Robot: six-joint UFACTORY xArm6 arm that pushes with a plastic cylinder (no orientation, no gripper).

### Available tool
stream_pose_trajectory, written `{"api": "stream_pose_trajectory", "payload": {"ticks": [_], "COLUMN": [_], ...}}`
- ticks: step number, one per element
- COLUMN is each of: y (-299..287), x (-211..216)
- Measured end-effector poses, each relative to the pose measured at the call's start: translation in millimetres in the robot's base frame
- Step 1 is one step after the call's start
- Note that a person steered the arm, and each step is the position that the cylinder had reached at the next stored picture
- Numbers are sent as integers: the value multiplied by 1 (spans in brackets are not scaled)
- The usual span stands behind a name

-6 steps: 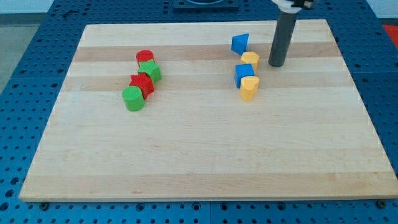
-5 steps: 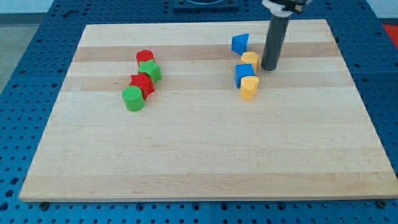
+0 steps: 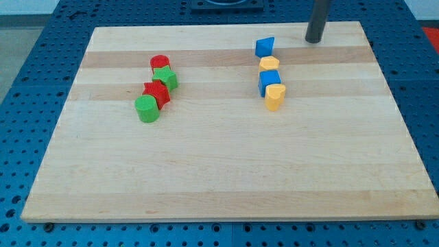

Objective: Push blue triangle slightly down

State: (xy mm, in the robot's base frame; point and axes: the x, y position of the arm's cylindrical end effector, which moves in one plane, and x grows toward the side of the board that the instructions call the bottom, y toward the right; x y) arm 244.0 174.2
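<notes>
The blue triangle (image 3: 265, 46) lies near the board's top, right of centre. Below it in a column sit a yellow round block (image 3: 269, 64), a blue cube (image 3: 269, 81) and a yellow block (image 3: 274, 97). My tip (image 3: 313, 40) stands near the board's top edge, to the right of the blue triangle and slightly above it, apart from every block.
A cluster at the view's left holds a red cylinder (image 3: 160, 62), a green star (image 3: 165, 77), a red star (image 3: 156, 92) and a green cylinder (image 3: 147, 109). The wooden board (image 3: 219, 171) lies on a blue perforated table.
My tip has moved up and a little right, away from the yellow round block toward the board's top edge. The yellow round block has moved slightly left; the other blocks have not moved.
</notes>
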Motion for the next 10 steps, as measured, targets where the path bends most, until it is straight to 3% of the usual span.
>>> {"api": "stream_pose_trajectory", "payload": {"ticks": [4, 7, 10], "y": [-67, -80, -123], "x": [5, 43, 28]}}
